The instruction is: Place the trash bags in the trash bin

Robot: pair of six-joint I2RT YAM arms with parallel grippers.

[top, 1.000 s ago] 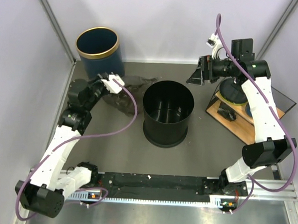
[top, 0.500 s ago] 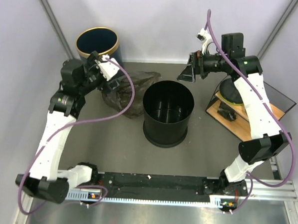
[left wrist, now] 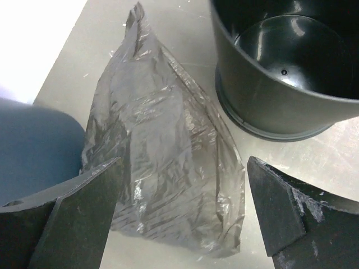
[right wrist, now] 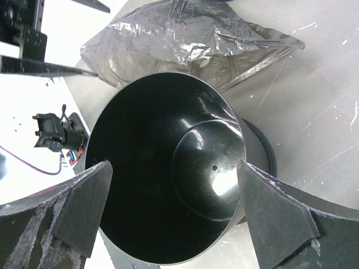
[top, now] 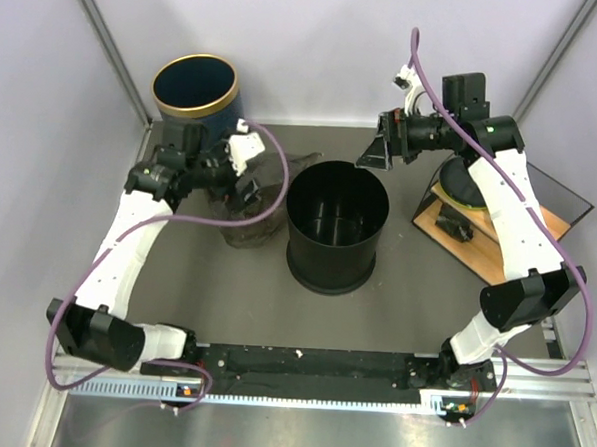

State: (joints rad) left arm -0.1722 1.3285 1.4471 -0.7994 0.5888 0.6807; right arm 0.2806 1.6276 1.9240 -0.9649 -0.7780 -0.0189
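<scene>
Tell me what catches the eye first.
A black bucket stands mid-table, a crumpled see-through bag lying just left of it. A navy bin with a gold rim stands back left. The left gripper hangs open over the bag; the right gripper, open too, points at the bucket.

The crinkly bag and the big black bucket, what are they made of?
The bag looks like thin plastic film: dark, glossy, wrinkled, slightly see-through. The black bucket seems hard, smooth plastic; light glints off its inside, though it could be painted metal.
</scene>
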